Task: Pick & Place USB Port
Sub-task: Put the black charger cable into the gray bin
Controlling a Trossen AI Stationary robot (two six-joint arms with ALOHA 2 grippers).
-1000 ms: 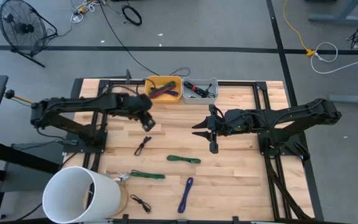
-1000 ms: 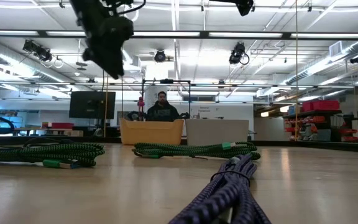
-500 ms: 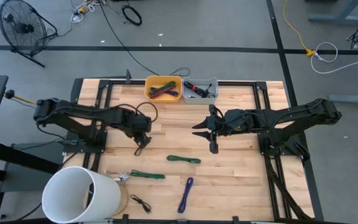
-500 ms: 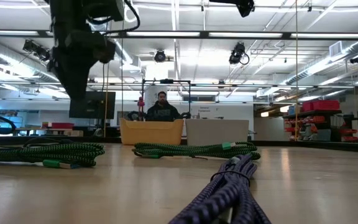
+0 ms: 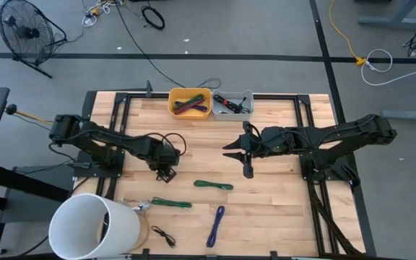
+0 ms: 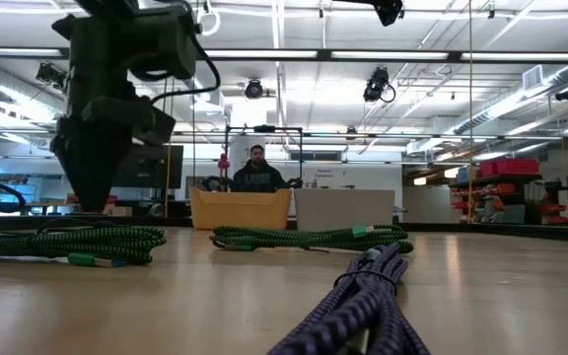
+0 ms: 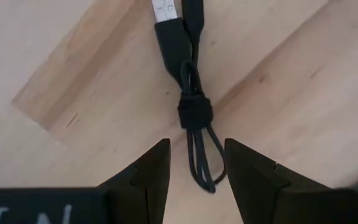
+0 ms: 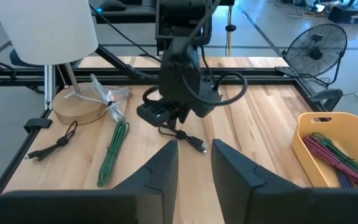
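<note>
**Black USB cable under the left tool**

Black and bundled, the USB cable [image 7: 192, 112] lies flat on the wooden worktop [image 5: 280, 209]; the left tool [image 7: 194, 163] hangs low over it, fingers [image 7: 151, 168] spread either side of the looped end, gripping nothing; the right tool [image 5: 245, 155] hovers above mid-worktop, well apart, fingers [image 8: 232, 165] parted and empty; a yellow bin [image 5: 189, 102] and a grey bin [image 5: 233, 105] stand at the far edge; green cables [image 5: 213, 185] lie nearby.
</note>
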